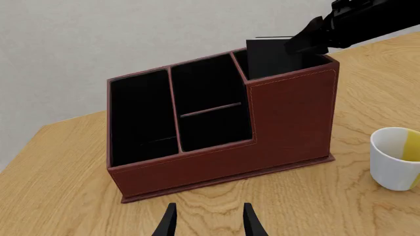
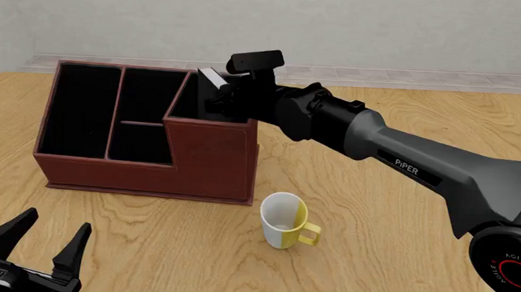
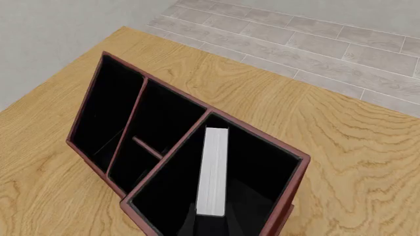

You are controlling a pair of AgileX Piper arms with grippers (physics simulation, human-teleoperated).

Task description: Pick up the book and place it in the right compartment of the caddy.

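Book (image 3: 212,172), thin, white-edged, upright in caddy (image 2: 209,163), right pincer (image 2: 217,96) gripping

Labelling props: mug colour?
White with a yellow side and handle, mug; front view is best.

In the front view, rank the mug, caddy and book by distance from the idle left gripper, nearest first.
From the left gripper:
1. caddy, just ahead on the table.
2. mug, off to the right.
3. book, farthest, in the right gripper over the right compartment.
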